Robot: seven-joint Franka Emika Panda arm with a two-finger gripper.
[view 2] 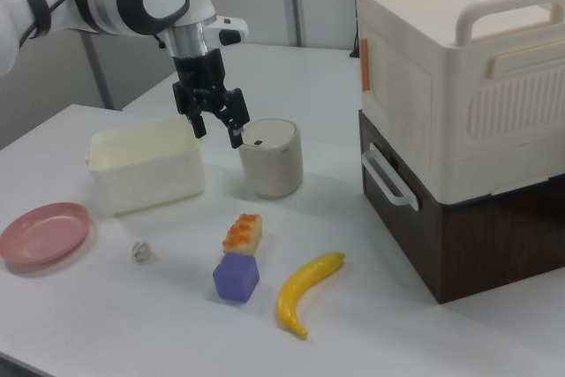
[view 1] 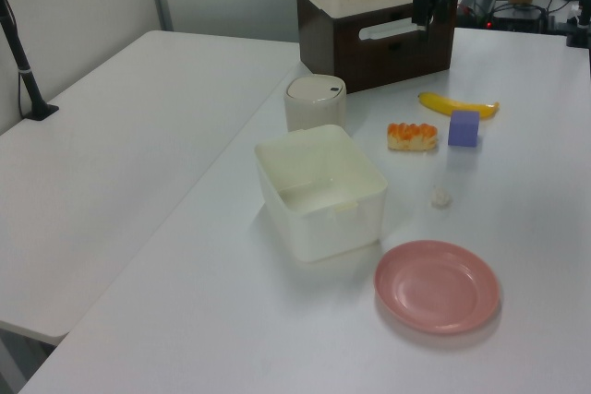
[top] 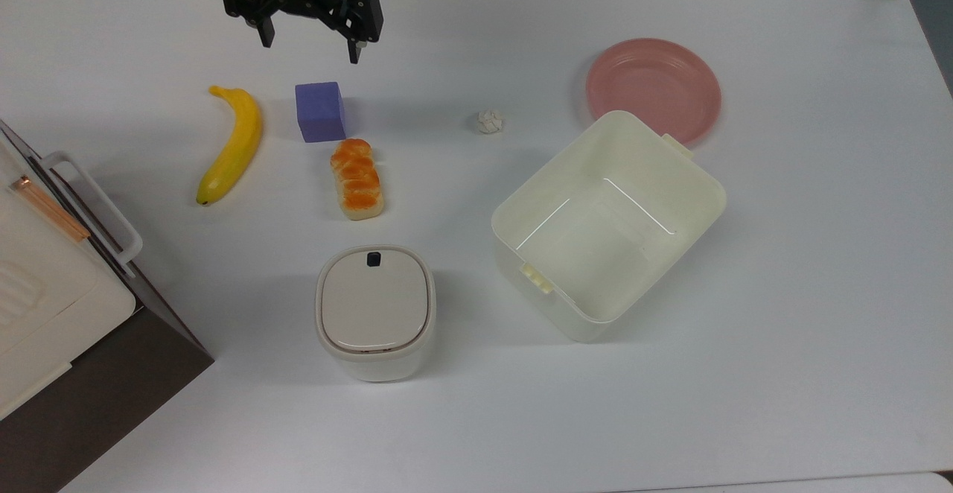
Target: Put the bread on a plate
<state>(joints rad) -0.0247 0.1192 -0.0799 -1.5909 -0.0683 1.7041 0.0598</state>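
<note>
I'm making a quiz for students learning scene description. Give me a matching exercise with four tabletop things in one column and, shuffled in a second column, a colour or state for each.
Things:
1. bread
2. plate
3. banana
4. square tub

Descriptions:
A. pink, nothing on it
B. yellow, lying beside the purple block
C. cream, open and empty
D. orange-brown top, lying on the table

Pairs: 1-D, 2-A, 3-B, 4-C

No text, label, brand, number or sign can be read on anything here; every surface on the white table (top: 744, 404) is plain and unmarked.
</note>
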